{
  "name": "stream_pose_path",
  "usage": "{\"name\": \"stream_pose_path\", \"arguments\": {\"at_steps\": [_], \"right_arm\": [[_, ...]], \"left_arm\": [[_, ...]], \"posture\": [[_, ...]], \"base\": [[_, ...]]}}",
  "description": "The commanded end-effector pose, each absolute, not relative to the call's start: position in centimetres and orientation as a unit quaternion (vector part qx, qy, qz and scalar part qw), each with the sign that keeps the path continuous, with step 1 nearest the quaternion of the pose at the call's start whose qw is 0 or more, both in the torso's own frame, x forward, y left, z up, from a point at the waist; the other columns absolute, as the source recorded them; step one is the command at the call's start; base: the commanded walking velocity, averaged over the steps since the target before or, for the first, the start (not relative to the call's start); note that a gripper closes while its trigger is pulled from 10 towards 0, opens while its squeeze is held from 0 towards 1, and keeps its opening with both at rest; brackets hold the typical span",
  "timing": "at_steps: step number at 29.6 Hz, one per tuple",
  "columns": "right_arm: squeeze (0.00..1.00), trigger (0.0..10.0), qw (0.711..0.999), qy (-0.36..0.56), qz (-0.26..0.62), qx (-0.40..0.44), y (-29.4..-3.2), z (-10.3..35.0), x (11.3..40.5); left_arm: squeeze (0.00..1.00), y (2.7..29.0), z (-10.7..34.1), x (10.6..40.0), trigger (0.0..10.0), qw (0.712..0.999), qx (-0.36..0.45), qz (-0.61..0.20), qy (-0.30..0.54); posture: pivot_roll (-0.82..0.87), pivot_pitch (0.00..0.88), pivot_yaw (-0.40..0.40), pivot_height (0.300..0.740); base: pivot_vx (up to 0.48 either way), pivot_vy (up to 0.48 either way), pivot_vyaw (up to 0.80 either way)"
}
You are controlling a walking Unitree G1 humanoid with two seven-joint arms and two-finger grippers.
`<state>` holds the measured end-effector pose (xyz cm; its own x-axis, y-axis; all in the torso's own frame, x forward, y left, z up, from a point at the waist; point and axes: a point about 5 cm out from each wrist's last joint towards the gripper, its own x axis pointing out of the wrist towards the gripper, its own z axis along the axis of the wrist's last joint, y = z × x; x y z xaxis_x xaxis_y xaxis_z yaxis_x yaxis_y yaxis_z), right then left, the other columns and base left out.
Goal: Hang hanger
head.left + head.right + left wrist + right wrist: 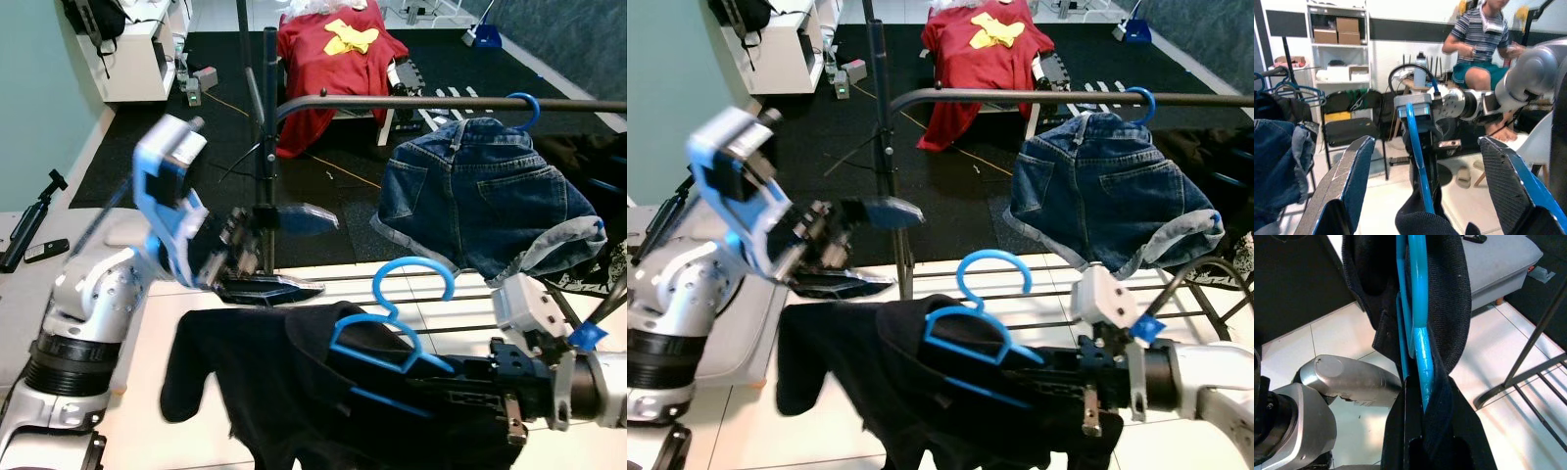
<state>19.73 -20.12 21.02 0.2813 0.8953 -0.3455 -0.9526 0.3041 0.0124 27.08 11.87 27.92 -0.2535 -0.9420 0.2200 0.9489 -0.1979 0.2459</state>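
Note:
My right gripper (436,377) is shut on a blue hanger (392,338) draped with a black garment (274,382). It holds them low in front of the rack, with the hook (419,266) pointing up, below the dark rail (411,101). In the right wrist view the hanger (1419,308) runs straight out from the fingers inside the black cloth (1449,298). My left gripper (289,255) is open beside the rack's post (266,147), above the left part of the garment and apart from it. The left wrist view has its fingers (1347,186) spread wide either side of the hanger (1418,156).
Denim shorts (480,196) hang from the rail on another blue hanger (527,106), with dark clothes (588,162) further right. A red shirt (333,59) lies over a chair behind. A white shelf (137,49) stands at the back left. A seated person (1484,44) shows in the left wrist view.

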Motion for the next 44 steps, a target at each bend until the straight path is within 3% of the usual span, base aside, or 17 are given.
{"name": "stream_pose_path", "arguments": {"at_steps": [1, 20, 26, 37, 38, 39, 40, 43, 44], "right_arm": [[0.0, 0.0, 0.785, 0.137, 0.596, -0.099, -19.3, 21.1, 19.6], [0.0, 0.0, 0.778, 0.151, 0.601, -0.106, -18.6, 20.4, 19.8], [0.0, 0.0, 0.779, 0.168, 0.594, -0.114, -18.8, 19.9, 19.9], [0.0, 0.0, 0.781, 0.192, 0.581, -0.126, -19.1, 19.1, 20.0], [0.0, 0.0, 0.782, 0.192, 0.579, -0.127, -19.2, 19.1, 20.0], [0.0, 0.0, 0.783, 0.192, 0.578, -0.128, -19.2, 19.1, 20.1], [0.0, 0.0, 0.784, 0.191, 0.577, -0.128, -19.2, 19.1, 20.1], [0.0, 0.0, 0.784, 0.19, 0.576, -0.129, -19.2, 19.1, 20.2], [0.0, 0.0, 0.785, 0.188, 0.576, -0.129, -19.1, 19.1, 20.3]], "left_arm": [[0.0, 11.1, 26.9, 26.9, 10.0, 0.61, -0.003, -0.778, -0.151], [0.0, 8.6, 25.6, 26.9, 10.0, 0.636, 0.023, -0.758, -0.144], [0.0, 8.1, 25.5, 26.1, 10.0, 0.62, 0.015, -0.771, -0.142], [0.0, 7.7, 25.6, 25.8, 10.0, 0.619, 0.014, -0.771, -0.147], [0.0, 7.7, 25.6, 25.8, 9.1, 0.618, 0.014, -0.772, -0.146], [0.0, 7.6, 25.5, 25.6, 4.0, 0.616, 0.015, -0.775, -0.143], [0.0, 7.4, 25.4, 25.5, 2.3, 0.614, 0.017, -0.777, -0.139], [0.0, 7.1, 25.0, 25.3, 2.0, 0.612, 0.022, -0.78, -0.132], [0.0, 6.6, 24.6, 25.1, 0.7, 0.611, 0.024, -0.781, -0.124]], "posture": [[-0.1, 0.155, 0.005, 0.74], [-0.1, 0.161, 0.002, 0.74], [-0.1, 0.163, 0.001, 0.74], [-0.1, 0.163, -0.001, 0.74], [-0.1, 0.163, -0.001, 0.74], [-0.1, 0.163, 0.0, 0.74], [-0.1, 0.162, 0.0, 0.74], [-0.1, 0.163, 0.001, 0.74], [-0.1, 0.163, 0.001, 0.74]], "base": [[0.0, 0.0, 0.0], [0.0, 0.0, 0.0], [0.0, 0.0, 0.0], [0.0, 0.0, 0.0], [0.0, 0.0, 0.0], [0.0, 0.0, 0.0], [0.0, 0.0, 0.0], [0.0, 0.0, 0.0], [0.0, 0.0, 0.0]]}}
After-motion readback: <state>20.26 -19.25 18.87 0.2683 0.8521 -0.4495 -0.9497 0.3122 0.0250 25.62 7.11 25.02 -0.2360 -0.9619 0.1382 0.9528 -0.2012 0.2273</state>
